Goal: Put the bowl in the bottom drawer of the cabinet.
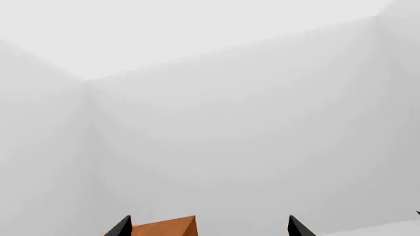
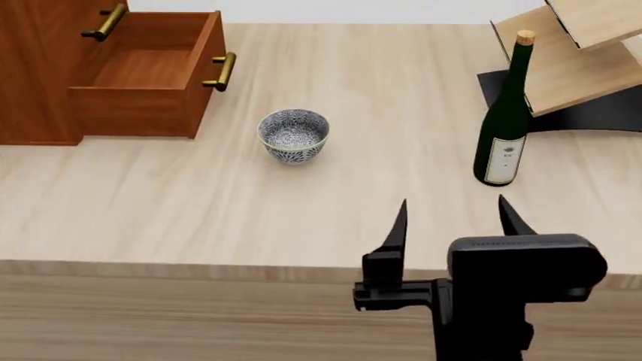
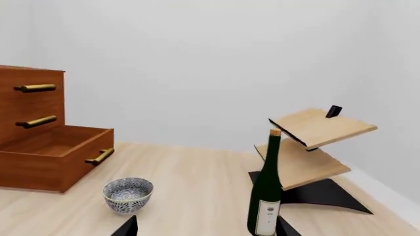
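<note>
Bowl (image 2: pixel 293 135) upright mid-desk, just off the open bottom drawer (image 2: pixel 150 71). Right claw (image 2: pixel 452 218) spread, empty, near the front edge. Best lowered over the rim, one finger inside, then pinched gently; left claw (image 1: pixel 208 227) spread.

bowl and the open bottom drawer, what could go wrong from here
1. The bowl is round and small; the open right end effector, well short of it, could tip or push it on a poor rim grasp.
2. The wine bottle stands upright close to the right arm's side; a wide swing might topple it.
3. The bottom drawer has raised walls and a brass handle; carrying the bowl low could clip them.
</note>
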`<state>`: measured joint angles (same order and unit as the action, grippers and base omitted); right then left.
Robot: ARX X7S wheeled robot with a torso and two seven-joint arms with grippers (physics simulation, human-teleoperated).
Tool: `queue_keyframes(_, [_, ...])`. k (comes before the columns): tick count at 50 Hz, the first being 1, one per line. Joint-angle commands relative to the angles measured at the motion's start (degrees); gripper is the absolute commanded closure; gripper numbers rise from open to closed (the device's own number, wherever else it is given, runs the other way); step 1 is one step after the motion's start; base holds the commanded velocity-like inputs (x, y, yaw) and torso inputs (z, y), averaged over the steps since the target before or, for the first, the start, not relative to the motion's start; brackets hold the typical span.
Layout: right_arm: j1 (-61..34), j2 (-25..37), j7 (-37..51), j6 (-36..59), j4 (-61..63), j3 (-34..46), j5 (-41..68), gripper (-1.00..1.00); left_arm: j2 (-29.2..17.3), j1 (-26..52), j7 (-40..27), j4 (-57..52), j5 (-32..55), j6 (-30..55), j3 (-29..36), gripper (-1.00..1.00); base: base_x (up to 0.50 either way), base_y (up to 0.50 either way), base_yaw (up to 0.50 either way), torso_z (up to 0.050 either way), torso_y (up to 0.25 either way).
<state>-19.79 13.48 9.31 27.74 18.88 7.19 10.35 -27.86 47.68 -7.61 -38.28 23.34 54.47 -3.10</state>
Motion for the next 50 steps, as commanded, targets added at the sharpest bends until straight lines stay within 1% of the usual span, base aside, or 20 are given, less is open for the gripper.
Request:
queue_keyframes(1, [-2.2, 0.7, 0.2, 2.4, 1.1, -1.0, 1.2, -1.0, -2.1, 13.0, 0.2, 0.5, 2.5, 7.5, 0.0, -1.0, 0.0, 0.0, 0.0, 0.0, 0.0])
queue_keyframes(15, [-3.1, 0.9, 0.2, 3.1, 1.3, -0.2, 1.5, -1.0, -4.1, 24.0, 0.7, 1.8, 3.3, 12.1, 1.9, -1.0, 0.0, 0.0, 0.0, 0.0, 0.0])
queue_keyframes(18, [-3.2, 0.8, 0.3, 3.3, 1.4, -0.1, 1.6, -1.0, -4.1, 25.1, 0.6, 1.4, 3.7, 13.3, 2.0, -1.0, 0.0, 0.0, 0.0, 0.0, 0.0])
queue_keyframes(22, [-3.2, 0.7, 0.3, 3.1, 1.2, 0.0, 1.8, -1.0, -4.6, 24.7, 0.3, 1.5, 3.3, 13.0, 2.4, -1.0, 0.0, 0.0, 0.0, 0.0, 0.0])
queue_keyframes(30, [-3.3, 0.9, 0.9, 3.9, 1.5, 0.1, 1.9, -1.0, -3.9, 22.9, 0.0, 0.6, 3.9, 13.1, 1.1, -1.0, 0.0, 0.02, 0.0, 0.0, 0.0])
queue_keyframes(36, [-2.6, 0.9, 1.1, 3.4, 1.7, -0.2, 2.2, -1.0, -3.9, 21.2, 0.0, 0.3, 3.9, 12.3, 0.9, -1.0, 0.0, 0.48, 0.0, 0.0, 0.0])
queue_keyframes(50, [-1.5, 1.3, 1.4, 2.8, 2.0, -0.8, 2.8, -1.0, -3.7, 21.1, -0.4, 0.3, 4.1, 12.1, 1.3, -1.0, 0.0, 0.49, 0.0, 0.0, 0.0])
